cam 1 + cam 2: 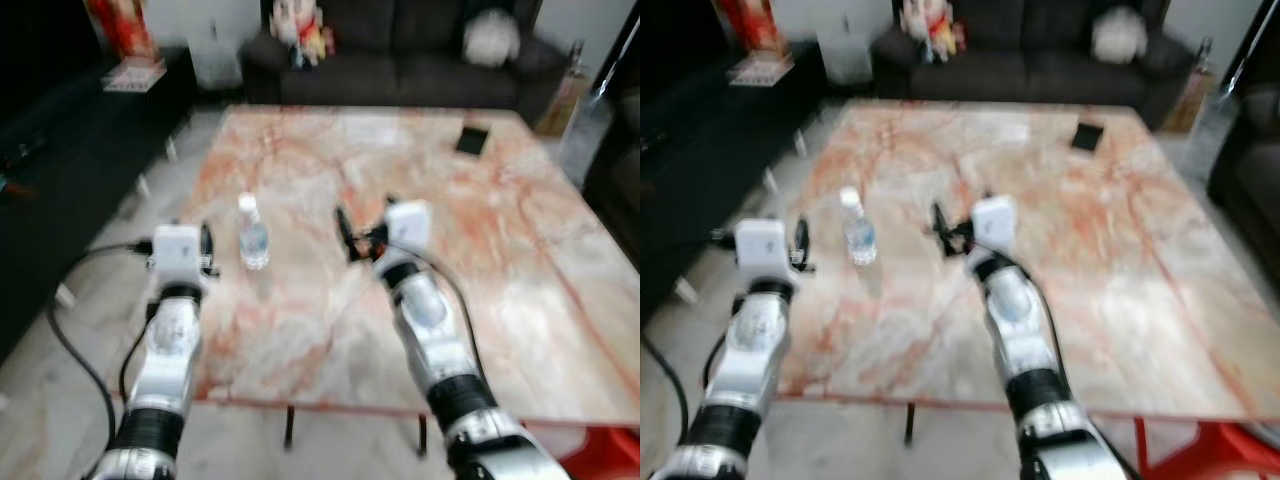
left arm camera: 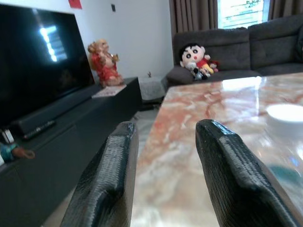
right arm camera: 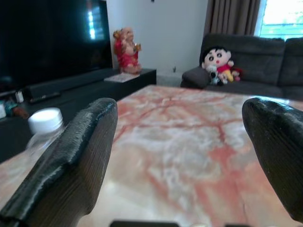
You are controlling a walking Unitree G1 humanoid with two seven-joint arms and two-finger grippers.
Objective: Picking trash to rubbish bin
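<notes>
Ahead I see a pink marble table (image 1: 480,250), TV cabinet (image 1: 60,130) left, dark sofa (image 1: 400,60) behind. My left gripper (image 2: 163,165) hovers open at the table's left edge; the plastic bottle (image 1: 253,232) stands upright between it and my wide-open right gripper (image 3: 189,156).

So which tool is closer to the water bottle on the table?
Left. The left tool is just beside the water bottle, on its left; the right tool is farther, on its right.

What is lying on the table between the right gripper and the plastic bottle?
Nothing: in the left eye view only bare marble table lies between the right gripper and the plastic bottle.
</notes>
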